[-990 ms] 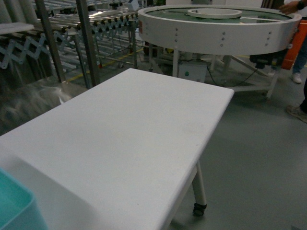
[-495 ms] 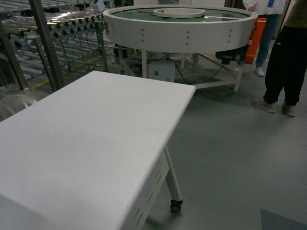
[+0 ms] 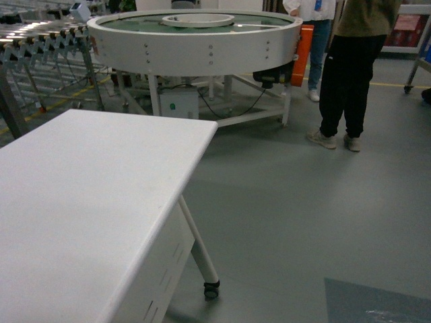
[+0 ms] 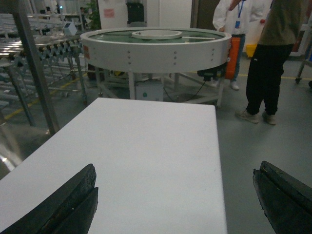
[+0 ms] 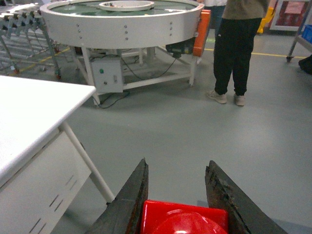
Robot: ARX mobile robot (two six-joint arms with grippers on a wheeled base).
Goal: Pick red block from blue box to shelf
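red block (image 5: 184, 220) cut off below, claw-flanked

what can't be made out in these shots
- Red block: right wrist view, bottom edge and the right hand fingers hide most of it.
- Left hand: left wrist view, only the fingertips show, spread wide over the white table.
- Blue box and shelf: in no view.
- Two people: head view, top edge cuts off their heads.

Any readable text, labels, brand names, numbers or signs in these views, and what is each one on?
None can be read.
Red poster at the far right: print too blurred.
Pink notice on the back wall: too small.
Blue badge on the white-coated person: no legible text.
Control box under the round conveyor: only a green button, no legible lettering.
Red block in the right end effector: no marking visible.
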